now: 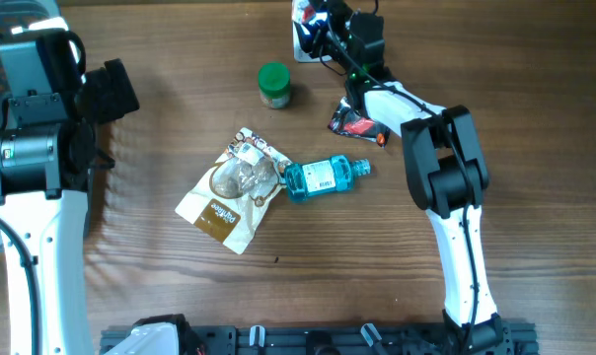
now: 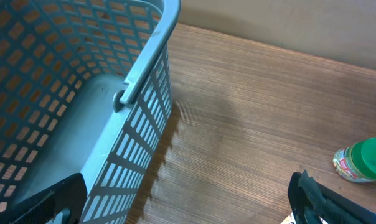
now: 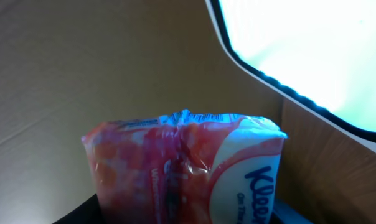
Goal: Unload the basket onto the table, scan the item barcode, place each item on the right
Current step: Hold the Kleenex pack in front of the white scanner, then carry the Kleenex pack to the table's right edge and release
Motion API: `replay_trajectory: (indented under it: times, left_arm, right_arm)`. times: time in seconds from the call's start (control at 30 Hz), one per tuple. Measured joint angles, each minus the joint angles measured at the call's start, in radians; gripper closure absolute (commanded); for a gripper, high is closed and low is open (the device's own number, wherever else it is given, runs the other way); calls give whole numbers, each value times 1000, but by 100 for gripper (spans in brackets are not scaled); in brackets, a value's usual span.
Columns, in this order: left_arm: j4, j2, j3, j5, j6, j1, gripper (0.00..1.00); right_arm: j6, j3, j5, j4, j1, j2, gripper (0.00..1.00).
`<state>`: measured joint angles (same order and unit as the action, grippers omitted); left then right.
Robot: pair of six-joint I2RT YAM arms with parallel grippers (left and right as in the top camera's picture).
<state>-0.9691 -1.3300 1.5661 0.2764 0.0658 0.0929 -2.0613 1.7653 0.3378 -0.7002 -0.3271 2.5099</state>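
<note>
Item: tissue pack (image 3: 188,168), soft plastic wrap, pink-red with a white oval panel and blue lettering.
Hold: clamped between the jaws of the right gripper (image 1: 323,28), clear of the table.
Pose: standing up out of the hand, crimped top seam farthest from the wrist.
Markings: blue print strip along that seam; too blurred to read.
Condition: wrap wrinkled, pack intact.

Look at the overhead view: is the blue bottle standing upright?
No, the blue bottle lies on its side beside the snack bag.

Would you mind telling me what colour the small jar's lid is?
Green; the lid shows best in the overhead view.
</note>
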Motion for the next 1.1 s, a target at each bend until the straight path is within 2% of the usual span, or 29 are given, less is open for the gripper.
replay_trajectory:
  times: [0.07,0.23,0.37,0.4,0.47,0.53,0.63,0.87,0.97,1.03,1.07,1.1]
  left_arm:
    - [0,0,0,0,0,0,0]
    - [0,0,0,0,0,0,0]
    - [0,0,0,0,0,0,0]
    - [0,0,0,0,0,0,0]
    - [0,0,0,0,0,0,0]
    - [0,0,0,0,0,0,0]
    - [0,0,0,0,0,0,0]
    - [0,0,0,0,0,0,0]
    - [1,0,0,0,0,0,0]
    - [1,0,0,0,0,0,0]
    - [2,0,0,0,0,0,0]
    - [0,0,0,0,0,0,0]
  right_arm:
    - [-7,1,-4,12,-2,0,53]
    - [-7,1,-6,16,-5,0,51]
    - [-6,1,-2,15,-5,0,44]
    - [-6,1,2,12,-5,0,45]
    - [-7,1,24,-10,-5,0,57]
    - [-10,1,46,-41,-5,0,65]
    - [35,5,118,-97,-3,0,66]
    - [202,5,280,-100,4,-1,65]
    - [314,5,301,51,7,-41,65]
    - [422,7,294,234,9,-105,65]
    - [549,10,251,406,9,-173,65]
    - [607,8,224,525,10,-237,65]
